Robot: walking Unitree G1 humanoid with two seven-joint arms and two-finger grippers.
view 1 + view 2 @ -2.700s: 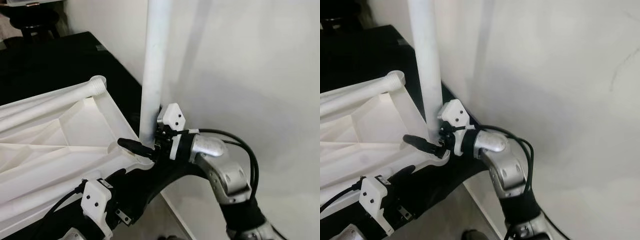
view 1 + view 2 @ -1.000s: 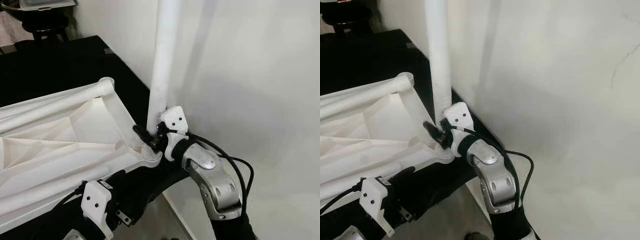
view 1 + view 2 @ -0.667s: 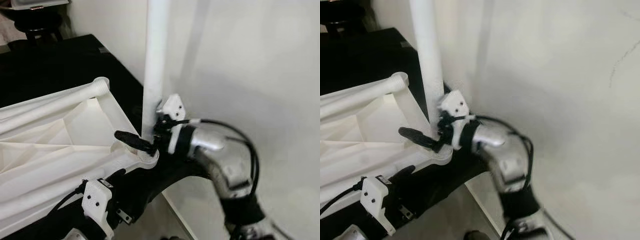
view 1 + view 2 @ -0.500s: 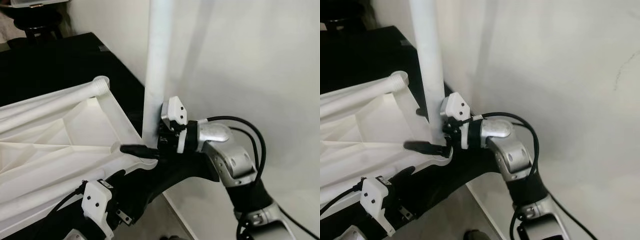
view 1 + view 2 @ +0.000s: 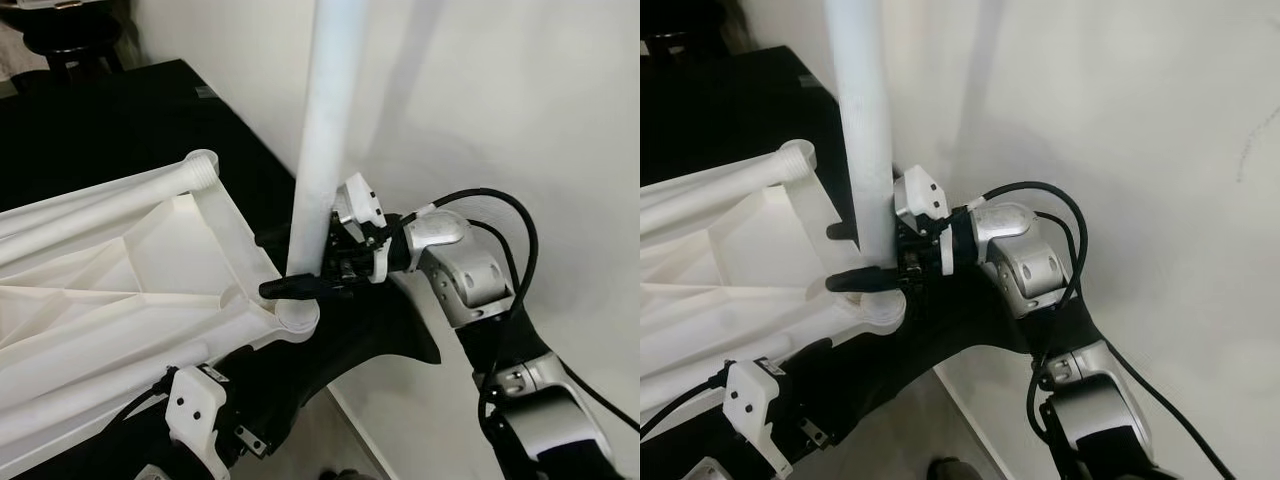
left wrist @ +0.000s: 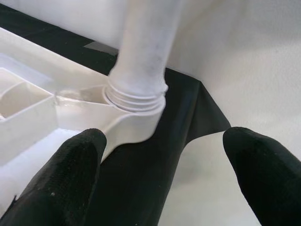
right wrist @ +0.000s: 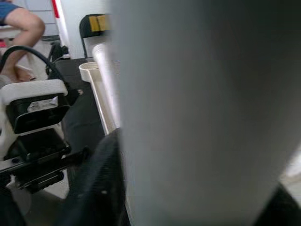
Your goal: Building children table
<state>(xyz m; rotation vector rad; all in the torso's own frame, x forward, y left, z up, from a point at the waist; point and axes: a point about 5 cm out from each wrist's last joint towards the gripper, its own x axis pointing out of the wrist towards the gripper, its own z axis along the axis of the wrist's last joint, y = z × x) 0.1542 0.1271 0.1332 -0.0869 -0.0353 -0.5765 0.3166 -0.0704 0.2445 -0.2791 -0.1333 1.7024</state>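
White plastic top: the upside-down table top (image 5: 120, 290) lies on a black surface (image 5: 110, 120) (ribs facing up).
Left gripper (image 6: 164, 174): nearest, at 6 o'clock, fingers wide apart, holding nothing, the corner socket (image 6: 134, 117) just ahead.
Right gripper (image 5: 300, 262): at 3 o'clock, fingers clamped on the leg just above the socket.
Leg (image 5: 325, 130): upright in the socket, threads showing.
Progress: I think one leg is nearly screwed in.
Far leg (image 5: 110, 200): lying flat at 11 o'clock.
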